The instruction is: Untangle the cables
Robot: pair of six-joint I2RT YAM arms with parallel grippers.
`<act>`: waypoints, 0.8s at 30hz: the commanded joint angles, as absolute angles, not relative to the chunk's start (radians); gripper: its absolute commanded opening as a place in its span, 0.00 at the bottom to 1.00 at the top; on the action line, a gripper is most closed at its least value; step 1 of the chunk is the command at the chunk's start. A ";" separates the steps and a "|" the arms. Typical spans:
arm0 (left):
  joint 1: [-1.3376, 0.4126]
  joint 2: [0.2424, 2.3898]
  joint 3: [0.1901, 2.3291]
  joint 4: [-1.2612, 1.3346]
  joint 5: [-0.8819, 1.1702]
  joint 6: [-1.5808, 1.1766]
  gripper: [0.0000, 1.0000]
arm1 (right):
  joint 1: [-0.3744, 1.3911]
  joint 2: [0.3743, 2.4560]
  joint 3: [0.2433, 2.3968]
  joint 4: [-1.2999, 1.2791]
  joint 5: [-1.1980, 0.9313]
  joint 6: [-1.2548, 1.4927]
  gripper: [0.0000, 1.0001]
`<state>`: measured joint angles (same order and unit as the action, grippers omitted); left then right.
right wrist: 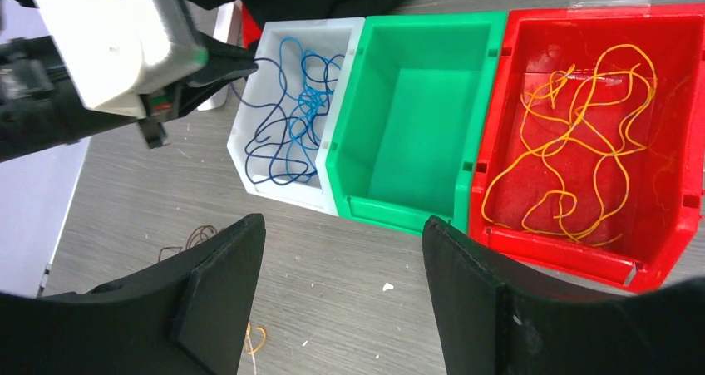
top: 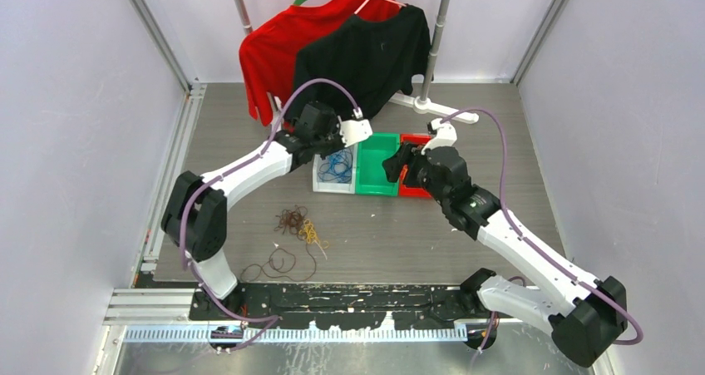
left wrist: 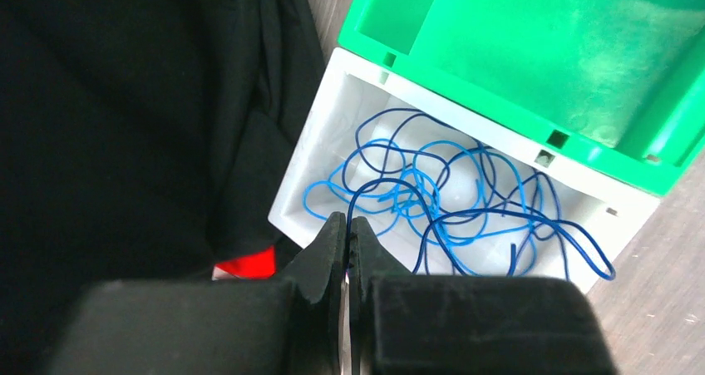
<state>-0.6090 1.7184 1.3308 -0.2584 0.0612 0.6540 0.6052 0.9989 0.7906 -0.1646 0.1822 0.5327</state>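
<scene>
Blue cables (left wrist: 449,200) lie in a loose heap in the white bin (left wrist: 299,200). My left gripper (left wrist: 347,225) hangs over that bin's edge, shut on one dark blue cable that runs from the jaws into the heap. My right gripper (right wrist: 342,250) is open and empty above the empty green bin (right wrist: 416,117). Yellow-orange cables (right wrist: 582,142) lie in the red bin (right wrist: 582,17). On the table a brown tangle (top: 291,219) touches a yellow-orange cable (top: 310,232), and a dark loop (top: 281,263) lies nearer the arms.
A red shirt (top: 274,51) and a black shirt (top: 366,55) hang from a rack at the back, its white foot (top: 432,105) behind the bins. The black fabric (left wrist: 125,125) reaches down right beside the white bin.
</scene>
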 commanded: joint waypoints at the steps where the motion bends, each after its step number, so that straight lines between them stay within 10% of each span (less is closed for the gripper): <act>1: -0.611 1.758 1.341 -0.149 0.048 0.794 0.00 | 0.602 0.927 0.782 -0.184 0.198 0.577 0.74; 17: -0.565 1.970 1.527 -0.259 0.117 0.791 0.04 | 0.599 0.900 0.807 -0.233 0.207 0.579 0.73; 24: -0.517 1.939 1.745 -0.617 0.298 0.786 0.70 | 0.599 0.931 0.839 -0.233 0.163 0.544 0.73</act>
<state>-0.5392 1.9919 1.6165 -0.3931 0.1566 0.7685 0.6044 0.9154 0.7761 -0.2665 0.1963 0.5755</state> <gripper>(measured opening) 0.529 0.733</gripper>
